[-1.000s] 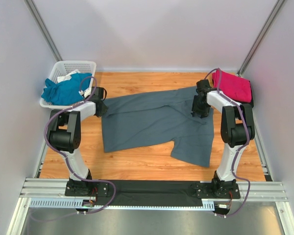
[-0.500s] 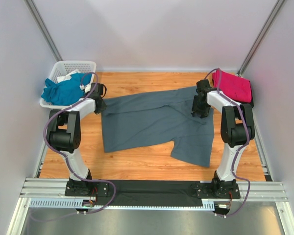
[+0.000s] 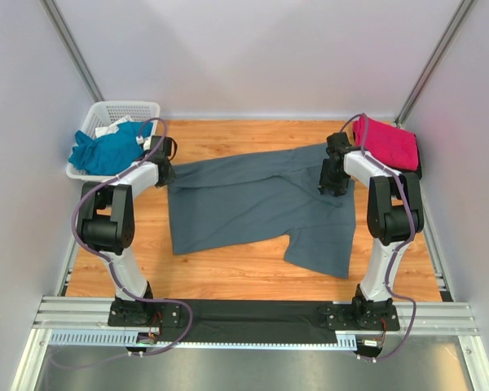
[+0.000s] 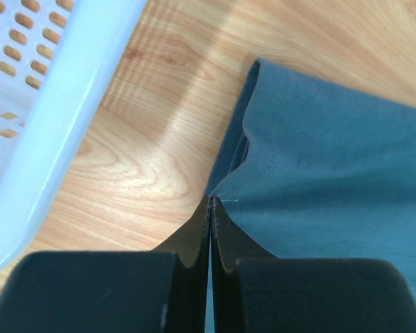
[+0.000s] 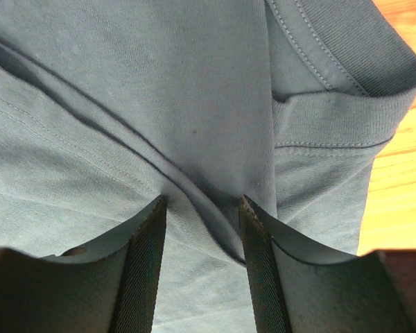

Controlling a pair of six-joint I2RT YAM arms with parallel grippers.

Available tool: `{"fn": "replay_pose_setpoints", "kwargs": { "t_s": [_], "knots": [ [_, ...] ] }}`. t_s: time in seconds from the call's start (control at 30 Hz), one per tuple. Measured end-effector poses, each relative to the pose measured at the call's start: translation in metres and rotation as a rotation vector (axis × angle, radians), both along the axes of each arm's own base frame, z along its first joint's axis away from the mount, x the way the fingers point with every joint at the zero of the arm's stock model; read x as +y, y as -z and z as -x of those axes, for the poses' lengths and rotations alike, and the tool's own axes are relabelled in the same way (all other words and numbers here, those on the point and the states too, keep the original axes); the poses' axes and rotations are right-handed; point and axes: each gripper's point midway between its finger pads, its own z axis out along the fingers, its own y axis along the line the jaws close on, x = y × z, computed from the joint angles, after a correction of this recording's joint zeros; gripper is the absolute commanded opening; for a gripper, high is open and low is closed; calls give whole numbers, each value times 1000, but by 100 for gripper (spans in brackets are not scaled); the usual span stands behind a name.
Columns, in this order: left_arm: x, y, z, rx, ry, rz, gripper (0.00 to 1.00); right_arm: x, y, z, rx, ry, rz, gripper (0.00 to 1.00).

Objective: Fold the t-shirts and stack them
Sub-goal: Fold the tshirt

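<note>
The large slate-grey t-shirt [image 3: 257, 204] lies spread across the wooden table. My left gripper [image 3: 166, 173] is shut on its left corner, pinching the hem [image 4: 225, 187] just off the table. My right gripper [image 3: 334, 181] is open and pressed down on the shirt's upper right part, next to the neckband [image 5: 347, 62]; a ridge of cloth [image 5: 201, 187] lies between the fingers. A folded magenta-pink t-shirt [image 3: 387, 142] lies at the far right. A teal-blue t-shirt [image 3: 106, 151] lies in the white basket [image 3: 122, 108].
The basket's white lattice wall [image 4: 48, 104] is close to the left gripper. Grey walls enclose the table on three sides. A metal rail [image 3: 253, 314] runs along the near edge by the arm bases.
My left gripper has moved a little toward the back and left, pulling the shirt's corner with it. The right arm has not moved.
</note>
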Motion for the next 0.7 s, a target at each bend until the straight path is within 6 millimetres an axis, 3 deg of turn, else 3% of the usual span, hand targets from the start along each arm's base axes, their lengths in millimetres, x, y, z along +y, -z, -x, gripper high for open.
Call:
{"fn": "replay_pose_setpoints", "kwargs": {
  "t_s": [0.3, 0.4, 0.53, 0.7],
  "knots": [
    [0, -7, 0, -4, 19, -10, 0, 0, 1, 0, 2, 1, 1, 48],
    [0, -6, 3, 12, 21, -9, 18, 0, 1, 1, 4, 0, -1, 48],
    [-4, -7, 9, 30, 34, 1, 31, 2, 0, 2, 10, -4, -11, 53],
    [-17, -35, 13, -15, 76, 11, 47, 11, -20, -5, -31, -21, -61, 60]
  ]
}}
